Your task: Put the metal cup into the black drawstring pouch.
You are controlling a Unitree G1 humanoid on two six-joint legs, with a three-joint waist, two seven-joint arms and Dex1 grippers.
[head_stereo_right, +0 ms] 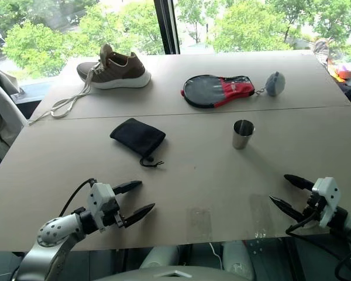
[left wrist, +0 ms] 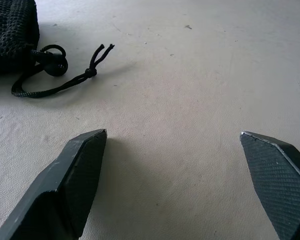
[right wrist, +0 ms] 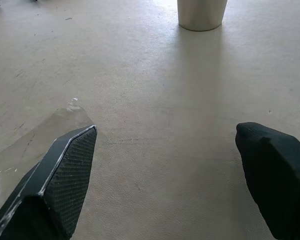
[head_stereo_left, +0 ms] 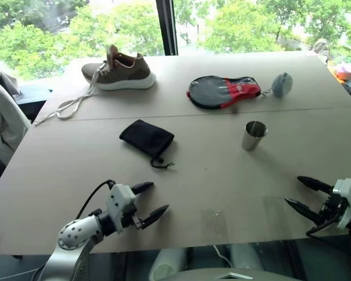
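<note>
At the far left corner a brown shoe (head_stereo_left: 120, 71) with a white sole sits by the table (head_stereo_left: 58, 170) edge, its pale laces trailing toward the left rim. Nearer, the left gripper (head_stereo_left: 151, 200) hangs low over the near edge, its two black fingers spread wide with nothing between them. Just beyond it lies the black drawstring pouch (head_stereo_left: 147, 138), soft, matte and flat, its knotted cord (left wrist: 65, 82) curling toward that gripper. A broad stretch of bare matte tabletop runs between pouch and cup, with a seam just behind it. Farther back lies a grey-and-red paddle-shaped case (head_stereo_left: 223, 92) with a small grey ball-like thing (head_stereo_left: 282, 85) beside it. The metal cup (head_stereo_left: 254, 135) stands upright right of centre, shiny and tapered, well apart from the pouch. The right gripper (head_stereo_left: 297, 192) hovers at the near right edge, fingers wide open and holding nothing, the cup ahead of it.
</note>
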